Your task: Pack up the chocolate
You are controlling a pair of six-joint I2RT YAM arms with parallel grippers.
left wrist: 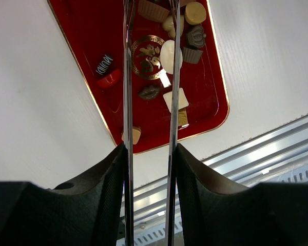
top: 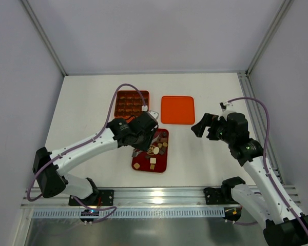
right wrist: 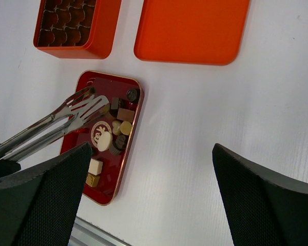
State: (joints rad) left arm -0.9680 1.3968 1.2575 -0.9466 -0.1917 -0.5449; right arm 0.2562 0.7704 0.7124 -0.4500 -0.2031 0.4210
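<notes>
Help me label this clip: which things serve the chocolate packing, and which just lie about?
In use: chocolates, dark red tray, orange cell box, tongs, left hand.
Idle for now: orange lid, right hand.

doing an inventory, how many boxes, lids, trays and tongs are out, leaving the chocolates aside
orange box: 1
orange lid: 1
red tray: 1
tongs: 1
total: 4

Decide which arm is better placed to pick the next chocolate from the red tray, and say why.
Left. The left gripper holds tongs whose tips hang over the chocolates in the red tray. The right gripper is open, empty and off to the tray's side.
</notes>
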